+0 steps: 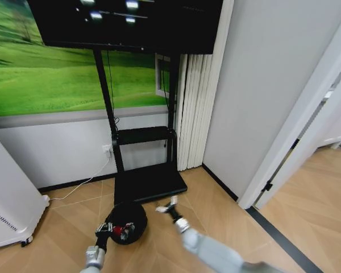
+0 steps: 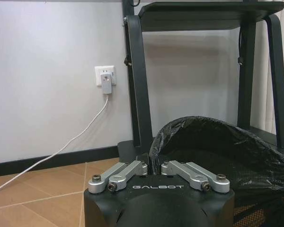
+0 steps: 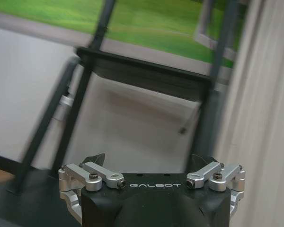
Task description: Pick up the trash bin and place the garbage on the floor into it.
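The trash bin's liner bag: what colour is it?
Black; the trash bin liner shows best in the left wrist view, at the left pincer.

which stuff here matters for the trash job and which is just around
Job:
- trash bin, lined with a black bag, left gripper at its rim
- right gripper, open, held above the floor beside the bin

Just around:
- TV stand
- white appliance
- wall plug and cable

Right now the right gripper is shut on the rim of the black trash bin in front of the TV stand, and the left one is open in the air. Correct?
Sides swapped. The left gripper is shut on the trash bin rim, as the left wrist view shows; the right gripper is the open one in the air.
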### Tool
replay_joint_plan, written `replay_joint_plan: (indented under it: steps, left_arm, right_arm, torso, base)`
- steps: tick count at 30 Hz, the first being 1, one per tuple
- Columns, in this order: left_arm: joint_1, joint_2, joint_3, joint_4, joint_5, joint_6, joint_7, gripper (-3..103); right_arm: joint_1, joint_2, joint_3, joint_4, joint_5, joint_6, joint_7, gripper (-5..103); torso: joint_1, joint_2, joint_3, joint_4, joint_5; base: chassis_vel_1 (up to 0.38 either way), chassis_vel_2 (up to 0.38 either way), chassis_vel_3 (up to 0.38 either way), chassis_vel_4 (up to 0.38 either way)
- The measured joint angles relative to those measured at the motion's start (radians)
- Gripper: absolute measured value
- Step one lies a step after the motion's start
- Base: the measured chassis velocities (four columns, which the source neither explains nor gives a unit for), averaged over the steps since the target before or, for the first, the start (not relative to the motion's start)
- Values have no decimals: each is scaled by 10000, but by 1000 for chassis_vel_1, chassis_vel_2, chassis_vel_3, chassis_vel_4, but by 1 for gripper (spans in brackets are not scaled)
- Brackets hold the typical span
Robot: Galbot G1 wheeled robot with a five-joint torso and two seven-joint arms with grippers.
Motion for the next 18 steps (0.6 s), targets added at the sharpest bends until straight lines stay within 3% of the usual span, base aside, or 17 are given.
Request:
replay_joint_plan:
  steps: [4, 18]
  left_arm:
    - [313, -21, -119, -172, 105, 0, -8, 7]
    - [1083, -219, -421, -500, 639, -118, -27, 7]
  right_arm:
    - [-610, -788, 825, 249, -667, 298, -232, 100]
    - [-2083, -1287, 2305, 739, -1252, 539, -491, 100]
  torso:
    - [0, 0, 0, 2, 4]
    - [-2, 0, -2, 5, 2]
  base:
    - [0, 0, 0, 0]
    - [0, 0, 0, 0]
